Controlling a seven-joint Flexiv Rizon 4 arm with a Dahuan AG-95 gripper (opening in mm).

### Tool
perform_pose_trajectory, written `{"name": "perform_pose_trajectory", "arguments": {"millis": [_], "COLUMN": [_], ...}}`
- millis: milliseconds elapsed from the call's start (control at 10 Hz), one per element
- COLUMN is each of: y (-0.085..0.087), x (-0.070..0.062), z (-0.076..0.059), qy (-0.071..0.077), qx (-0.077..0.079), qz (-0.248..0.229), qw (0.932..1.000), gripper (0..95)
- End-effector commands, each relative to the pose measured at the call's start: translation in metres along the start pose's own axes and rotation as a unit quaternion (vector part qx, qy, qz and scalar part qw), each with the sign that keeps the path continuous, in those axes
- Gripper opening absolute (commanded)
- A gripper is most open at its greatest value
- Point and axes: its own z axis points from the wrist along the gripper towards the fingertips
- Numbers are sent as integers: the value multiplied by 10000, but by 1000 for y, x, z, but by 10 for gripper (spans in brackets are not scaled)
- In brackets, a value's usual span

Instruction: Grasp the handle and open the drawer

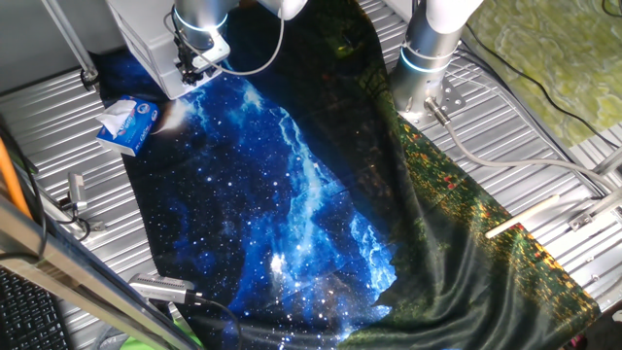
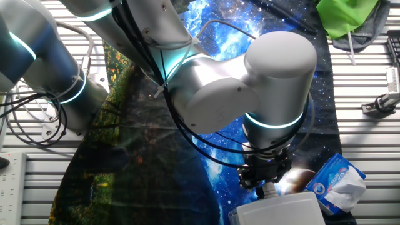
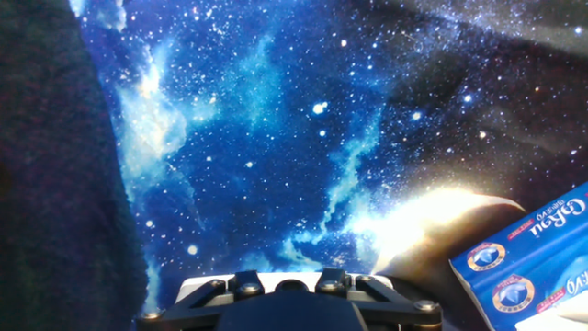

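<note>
Starry cloth (image 1: 262, 194): blue galaxy print, spread across the middle of the tabletop (image 1: 544, 126), near edge hanging in folds.

Carton (image 1: 126, 124): small, blue and white, tissue showing at the top, on the cloth's left edge, just beside the unit.

Drawer unit (image 1: 146, 44): pale grey-white box at the far left corner of the tabletop; handle not discernible.

Pincer (image 1: 199, 66): at the unit's front face, just above the cloth. It is partly spread.

Tissue carton (image 1: 127, 123) crowds the drawer unit (image 1: 155, 44); starry cloth (image 1: 262, 194) lies open beyond
</note>
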Motion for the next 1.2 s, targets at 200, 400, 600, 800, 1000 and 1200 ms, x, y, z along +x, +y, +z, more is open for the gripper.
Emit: {"name": "perform_pose_trajectory", "arguments": {"millis": [200, 400, 600, 800, 1000, 1200], "y": [0, 0, 0, 0, -1, -1], "x": [0, 0, 0, 0, -1, -2], "z": [0, 0, 0, 0, 0, 0], "qy": [19, 36, 29, 13, 19, 26], "qx": [3, -2, 0, 1, -2, -4], "qz": [51, 86, 148, 160, 169, 175], "qw": [10000, 10000, 9999, 9999, 9999, 9998], "gripper": [0, 0, 0, 0, 0, 0]}}
